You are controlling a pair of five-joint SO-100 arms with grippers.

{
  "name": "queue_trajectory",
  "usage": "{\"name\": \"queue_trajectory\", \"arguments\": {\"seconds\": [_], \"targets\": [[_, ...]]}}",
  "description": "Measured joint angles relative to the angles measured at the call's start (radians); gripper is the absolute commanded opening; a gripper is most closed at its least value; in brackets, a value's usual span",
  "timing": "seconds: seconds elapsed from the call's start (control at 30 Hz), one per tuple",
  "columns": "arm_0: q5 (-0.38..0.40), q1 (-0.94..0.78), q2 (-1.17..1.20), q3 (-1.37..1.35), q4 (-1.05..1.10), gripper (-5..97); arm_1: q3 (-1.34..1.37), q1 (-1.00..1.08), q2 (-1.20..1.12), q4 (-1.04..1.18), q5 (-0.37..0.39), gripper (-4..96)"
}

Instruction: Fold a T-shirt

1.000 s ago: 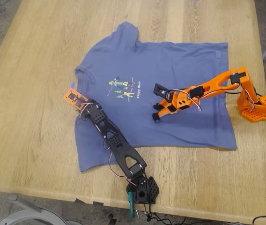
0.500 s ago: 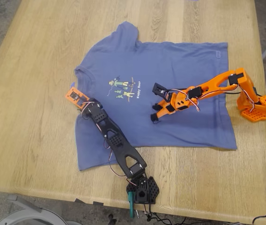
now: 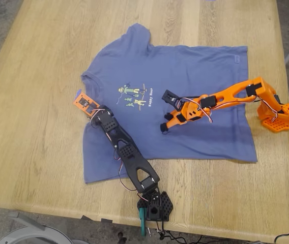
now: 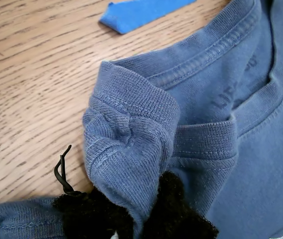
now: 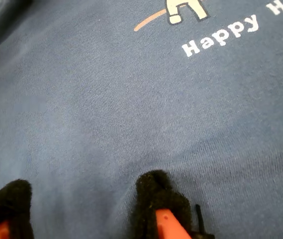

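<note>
1. The wooden table [image 3: 32,127] fills most of the exterior view, its plank grain running up and down. Wide bare wood is seen on the exterior view's left and along the top, while the base of the orange arm [image 3: 279,114] is set close to the table's edge on the exterior view's right.

2. The T-shirt [image 3: 195,71], slate blue and short-sleeved, is spread front-up near the middle of the table. The neck is turned toward the exterior view's left and the hem toward its right. One sleeve is pointed at the top of that view, the other lies at the lower left under the black arm [image 3: 126,155]. A small green-and-yellow figure print is carried on the chest, with pale lettering reading "Happy" beside it in the second wrist view. The cloth lies mostly flat, with soft wrinkles near the hem.

3. The black arm is stretched from its base at the near table edge diagonally over the shirt's lower sleeve to the collar.

4. The orange arm is reached from the exterior view's right across the shirt's belly.

5. My first gripper [image 4: 141,224] is clamped on the ribbed collar, a bunched fold of it being pinched between the padded jaws.

6. My second gripper [image 5: 79,209] is held with jaws apart, nothing between them, both black fingertips [image 5: 154,191] resting on or just over flat fabric below the lettering.

7. A blue tape scrap [image 4: 141,12] lies on bare wood just beside the collar.
</note>
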State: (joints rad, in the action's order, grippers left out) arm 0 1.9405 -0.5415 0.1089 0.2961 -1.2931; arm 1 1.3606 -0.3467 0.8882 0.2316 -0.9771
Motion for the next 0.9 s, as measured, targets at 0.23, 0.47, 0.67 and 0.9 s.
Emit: {"name": "queue_trajectory", "arguments": {"seconds": [0.23,0.47,0.67,0.9], "targets": [[0.000,0.008,0.005,0.000,-0.012,0,-0.026,-0.058,0.000,0.114,0.063,30.3],[0.000,0.012,0.006,0.000,-0.012,0,0.017,-0.103,0.061,0.255,0.071,22.8],[0.000,0.029,0.008,0.000,-0.014,0,0.058,-0.109,0.084,0.307,0.031,4.7],[0.000,0.038,0.011,0.000,-0.018,0,0.092,-0.109,0.086,0.310,0.018,0.1]]}}
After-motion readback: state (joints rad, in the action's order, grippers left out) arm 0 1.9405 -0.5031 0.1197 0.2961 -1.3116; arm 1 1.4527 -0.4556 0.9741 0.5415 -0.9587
